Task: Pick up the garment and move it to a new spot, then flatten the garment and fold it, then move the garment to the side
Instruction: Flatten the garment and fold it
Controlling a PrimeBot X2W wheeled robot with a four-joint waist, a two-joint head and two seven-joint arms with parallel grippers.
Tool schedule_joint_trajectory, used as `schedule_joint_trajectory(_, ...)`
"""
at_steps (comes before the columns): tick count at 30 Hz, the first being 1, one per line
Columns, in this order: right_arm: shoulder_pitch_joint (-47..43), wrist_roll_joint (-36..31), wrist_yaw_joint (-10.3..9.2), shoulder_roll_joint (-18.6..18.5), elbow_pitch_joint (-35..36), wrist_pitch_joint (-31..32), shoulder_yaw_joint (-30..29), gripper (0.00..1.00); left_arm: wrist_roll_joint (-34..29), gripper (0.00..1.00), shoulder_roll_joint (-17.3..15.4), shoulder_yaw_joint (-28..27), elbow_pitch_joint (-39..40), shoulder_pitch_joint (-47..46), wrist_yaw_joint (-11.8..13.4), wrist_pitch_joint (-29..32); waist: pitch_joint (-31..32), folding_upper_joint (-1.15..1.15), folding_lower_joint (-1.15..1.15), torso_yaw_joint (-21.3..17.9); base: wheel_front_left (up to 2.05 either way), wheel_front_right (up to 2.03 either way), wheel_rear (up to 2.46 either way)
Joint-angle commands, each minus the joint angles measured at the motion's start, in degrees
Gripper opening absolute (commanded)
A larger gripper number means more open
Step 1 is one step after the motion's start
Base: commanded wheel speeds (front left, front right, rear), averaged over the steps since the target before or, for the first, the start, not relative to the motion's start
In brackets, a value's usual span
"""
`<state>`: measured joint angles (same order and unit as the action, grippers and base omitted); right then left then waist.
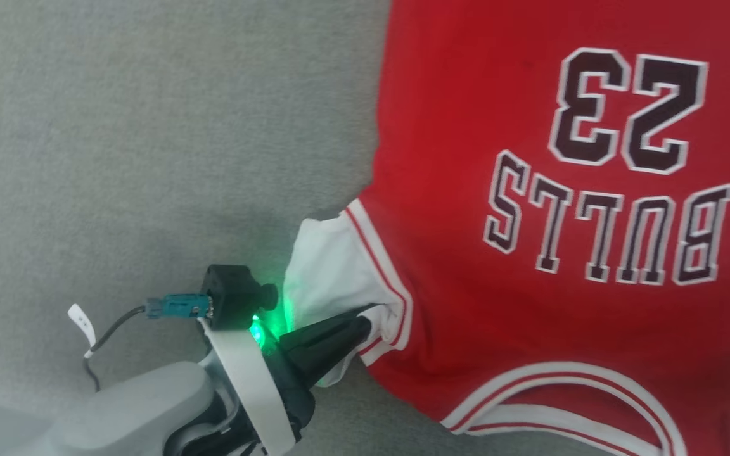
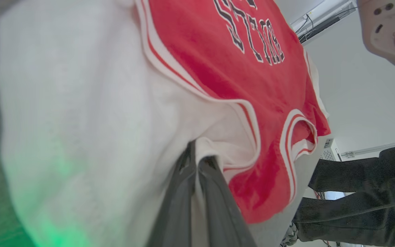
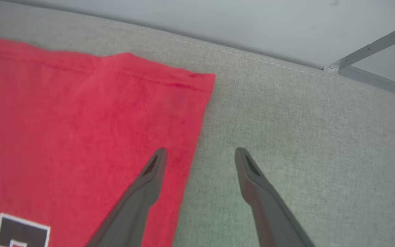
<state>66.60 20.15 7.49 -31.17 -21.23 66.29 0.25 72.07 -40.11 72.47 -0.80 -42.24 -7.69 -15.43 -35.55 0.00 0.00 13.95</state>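
Left gripper (image 1: 370,315) clamped on red soft-fabric shirt (image 1: 466,139) by its white sleeve (image 1: 327,266)
right gripper (image 3: 201,154) gapes, shirt edge between its fingers; I'd pull sleeve outward, low, slow

A person's dark-trousered legs (image 2: 355,195) show beside the grey fabric surface (image 1: 149,126).

Left gripper (image 1: 371,315) pinched shut, right gripper (image 3: 201,154) spread wide.
Left forearm (image 1: 137,405), pale, enters at the lower left of the head view. It has a white wrist ring (image 1: 248,373) with a green light glowing beside it. The dark fingers (image 2: 214,192) angle up and right, pressed together on the white sleeve edge of the garment (image 1: 466,304). The right gripper's fingers stand well apart with nothing held between them; they probably hover just above the surface, hard to tell.
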Motion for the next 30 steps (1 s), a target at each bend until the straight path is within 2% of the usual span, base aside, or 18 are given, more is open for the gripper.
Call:
schedule_joint_trajectory(1,1.29,-1.60,0.00,-0.11,-1.64,0.09,0.05,1.00,0.68,0.00,0.88,0.86,-2.69,0.34,0.41,0.53,-2.18,0.00,0.00,2.28,0.00,0.00,0.00)
schedule_joint_trajectory(6,5.72,-7.08,0.00,0.30,-8.98,-0.72,-1.24,1.00,0.69,0.00,1.68,1.40,-2.79,0.37,0.55,0.66,-3.26,0.00,0.00,3.74,0.00,0.00,0.00)
schedule_joint_trajectory(11,6.39,-9.76,0.00,1.24,-14.31,-1.69,-2.36,1.00,1.18,0.00,2.38,1.60,-2.93,0.66,0.55,0.78,-3.42,0.00,0.00,3.92,0.00,0.00,0.00)
schedule_joint_trajectory(12,6.34,-9.83,0.00,1.37,-14.91,-1.58,-2.19,0.51,1.30,0.00,2.40,1.60,-2.93,0.62,0.55,0.78,-3.36,0.00,0.00,3.81,0.00,0.00,0.00)
schedule_joint_trajectory(13,6.44,-9.68,0.00,1.41,-15.39,-1.63,-2.08,0.14,1.45,0.00,2.39,1.59,-2.91,0.50,0.55,0.78,-3.28,0.00,0.00,3.69,0.00,0.00,0.00)
schedule_joint_trajectory(14,6.64,-9.52,0.00,1.50,-15.89,-1.78,-2.18,0.00,1.50,0.00,2.30,1.58,-2.94,0.29,0.55,0.78,-3.11,0.00,0.00,3.47,0.00,0.00,0.00)
schedule_joint_trajectory(19,6.34,-8.03,0.00,2.12,-16.54,-4.67,-1.81,0.00,1.46,0.00,1.67,0.20,-3.50,-0.16,0.55,0.76,-0.77,0.00,0.00,1.83,0.00,0.00,0.00)
schedule_joint_trajectory(23,3.10,-3.62,0.00,0.74,-14.65,-6.00,2.05,0.00,1.71,0.00,0.49,-1.61,-3.74,1.69,0.55,0.43,3.39,0.00,0.00,-0.05,0.00,0.00,0.00)
schedule_joint_trajectory(27,-4.78,3.99,-0.01,-4.12,-8.76,-5.14,8.53,0.00,1.59,0.00,-0.41,-3.69,-3.28,5.09,0.38,0.36,8.10,0.00,0.00,-2.15,0.00,0.00,0.00)
schedule_joint_trajectory(30,-12.70,10.82,-0.01,-8.86,-2.09,-3.93,10.64,0.00,1.59,0.00,-0.78,-5.19,-3.21,7.64,0.31,0.35,11.09,0.00,0.00,-3.70,0.00,0.00,0.00)
